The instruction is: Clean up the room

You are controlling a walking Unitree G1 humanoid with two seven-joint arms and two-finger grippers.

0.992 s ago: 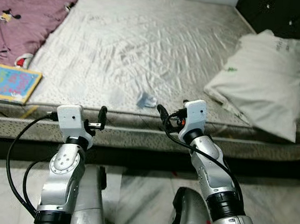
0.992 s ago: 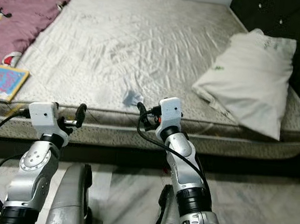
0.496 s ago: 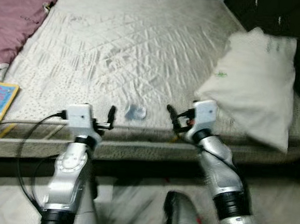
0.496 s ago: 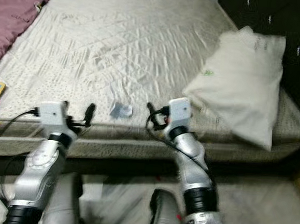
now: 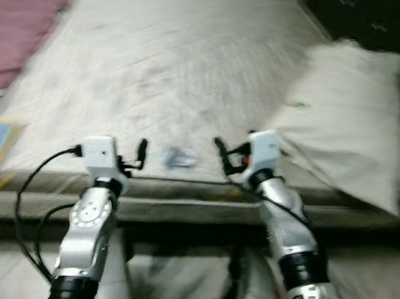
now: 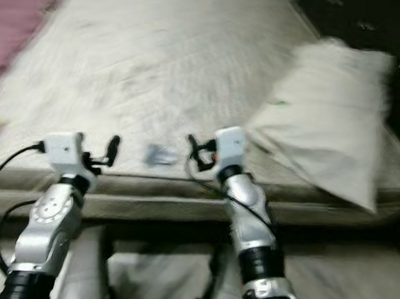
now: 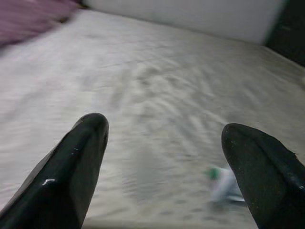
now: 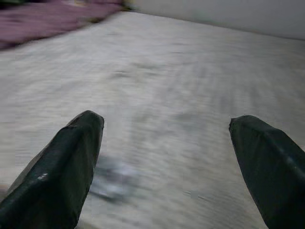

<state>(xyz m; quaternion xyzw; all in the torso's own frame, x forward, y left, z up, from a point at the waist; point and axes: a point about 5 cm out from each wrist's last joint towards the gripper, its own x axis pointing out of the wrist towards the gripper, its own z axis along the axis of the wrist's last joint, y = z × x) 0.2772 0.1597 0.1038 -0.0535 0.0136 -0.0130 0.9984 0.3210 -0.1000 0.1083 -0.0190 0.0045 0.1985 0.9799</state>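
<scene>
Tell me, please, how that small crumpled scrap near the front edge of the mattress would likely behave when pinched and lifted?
The crumpled scrap looks thin and creased, so it is probably light and floppy, though blur hides its material. Lying flat on the mattress, it seems unlikely to roll, but may slide. It lies between the open left end effector and the open right end effector, so either could pinch it.

A small crumpled pale-blue scrap (image 5: 179, 158) is lying flat on the mattress (image 5: 164, 70), near its front edge; details blurred.
</scene>
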